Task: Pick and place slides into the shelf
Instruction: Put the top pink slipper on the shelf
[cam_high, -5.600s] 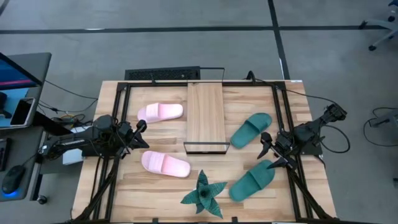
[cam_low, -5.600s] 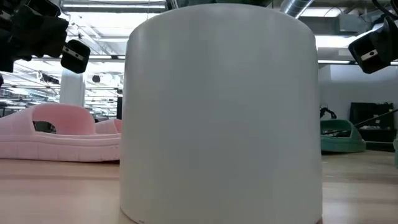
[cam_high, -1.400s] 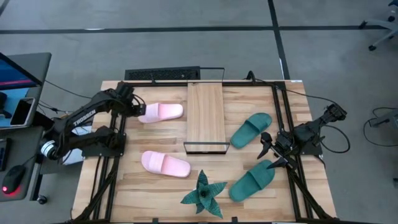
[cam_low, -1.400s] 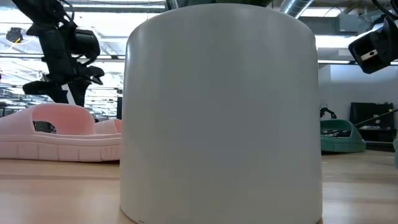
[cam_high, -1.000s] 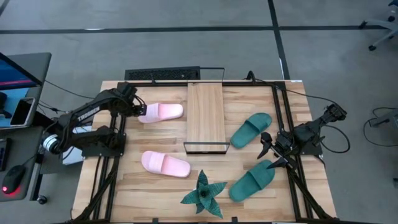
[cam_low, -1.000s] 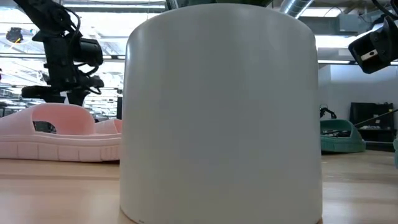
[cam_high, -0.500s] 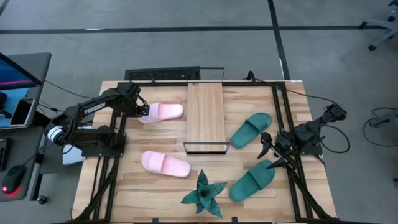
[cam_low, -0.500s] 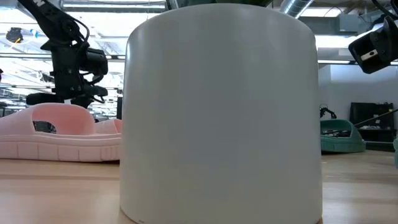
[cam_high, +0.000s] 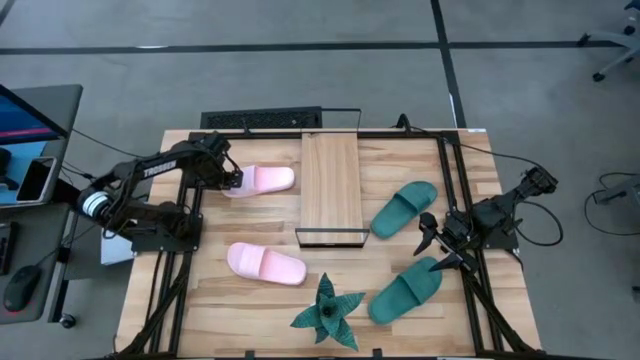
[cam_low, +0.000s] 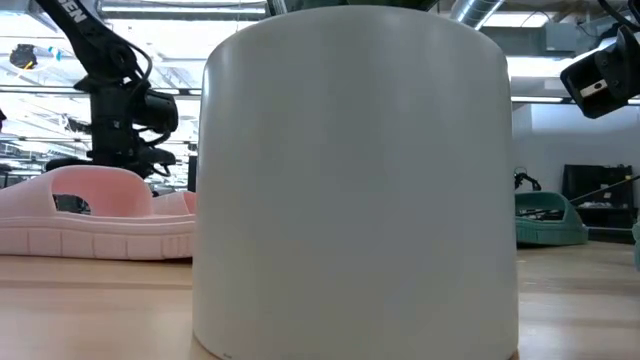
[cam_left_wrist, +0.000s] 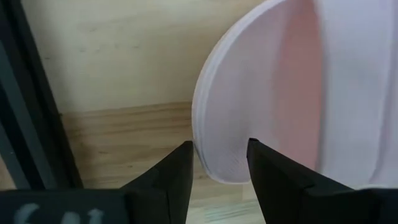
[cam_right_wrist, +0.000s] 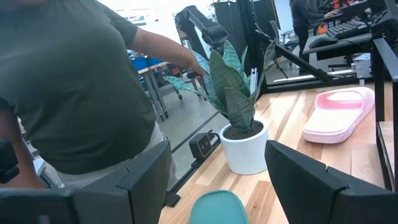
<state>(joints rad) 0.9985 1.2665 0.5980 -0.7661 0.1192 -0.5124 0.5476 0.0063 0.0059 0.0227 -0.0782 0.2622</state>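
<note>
The left arm reaches over the bench's far-left corner, its left end effector open, fingers straddling the toe end of one pink slide. The right end effector rests open at the right edge. Two pink and two teal slides lie around the shelf. A white pot blocks most of the low view.
</note>
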